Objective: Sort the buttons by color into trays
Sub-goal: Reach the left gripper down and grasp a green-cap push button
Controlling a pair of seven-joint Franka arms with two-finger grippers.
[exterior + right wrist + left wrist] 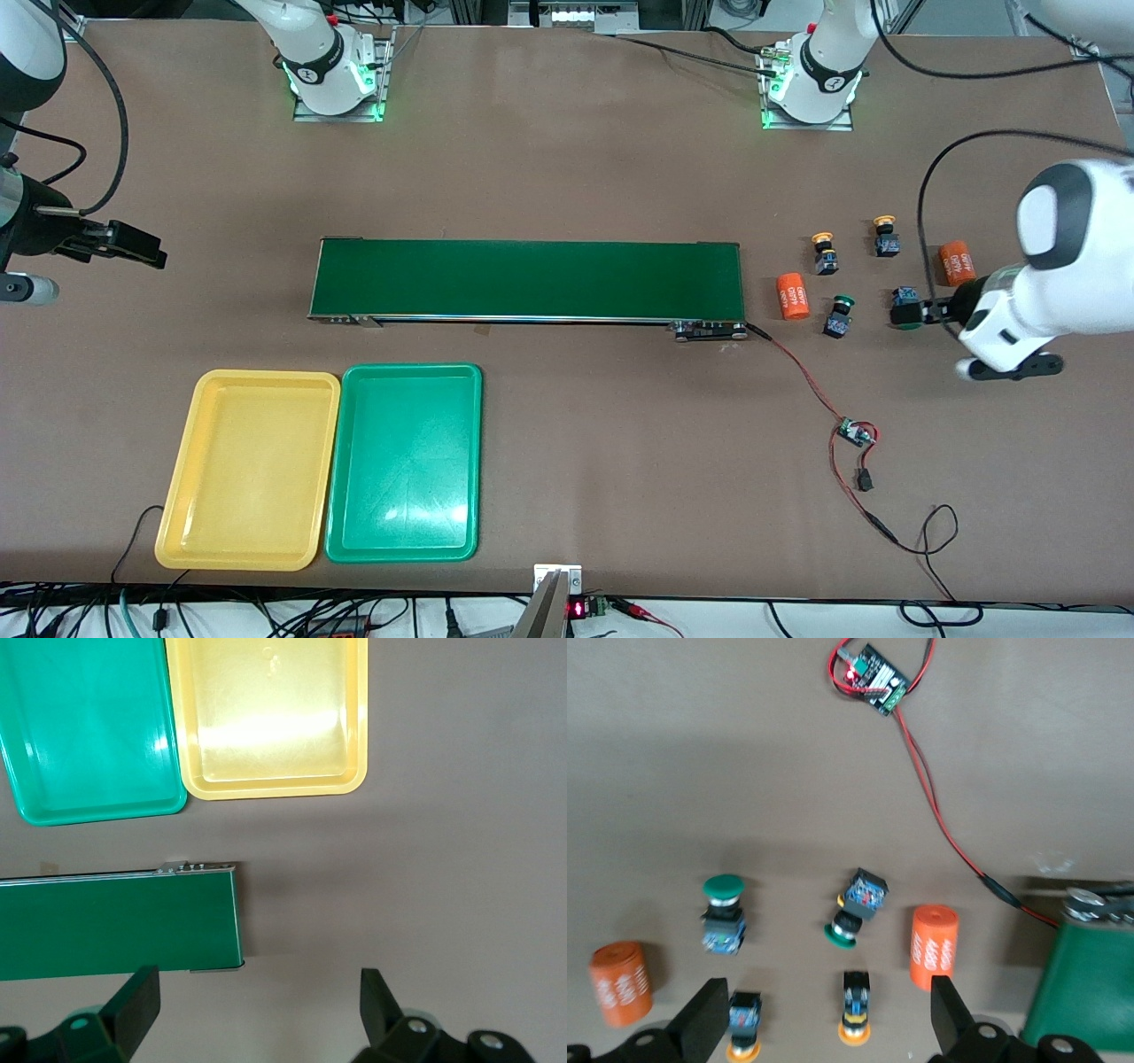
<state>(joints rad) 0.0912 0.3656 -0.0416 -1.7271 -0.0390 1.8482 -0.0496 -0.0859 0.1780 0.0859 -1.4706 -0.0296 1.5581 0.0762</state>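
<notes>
Four square-bodied, round-capped buttons [855, 904] sit beyond the conveyor belt [528, 279] at the left arm's end. The left end effector [824, 1023] hangs wide over them; only its wrist view shows both green caps clearly. The right end effector [257, 1005], also wide, is over the counter [567, 159] by the belt's other end, near glossy, round-cornered trays [248, 468].

Front view: high above the brown table [567, 177], facing both arm bases, taking in everything. Left wrist view: close, straight down on small blue-black push-button switches with round yellow or green caps [725, 912], shared with the front view. Right wrist view: higher, down on long dark-green conveyor belt [115, 921] and shallow yellow plastic tray [270, 718], likewise shared.
</notes>
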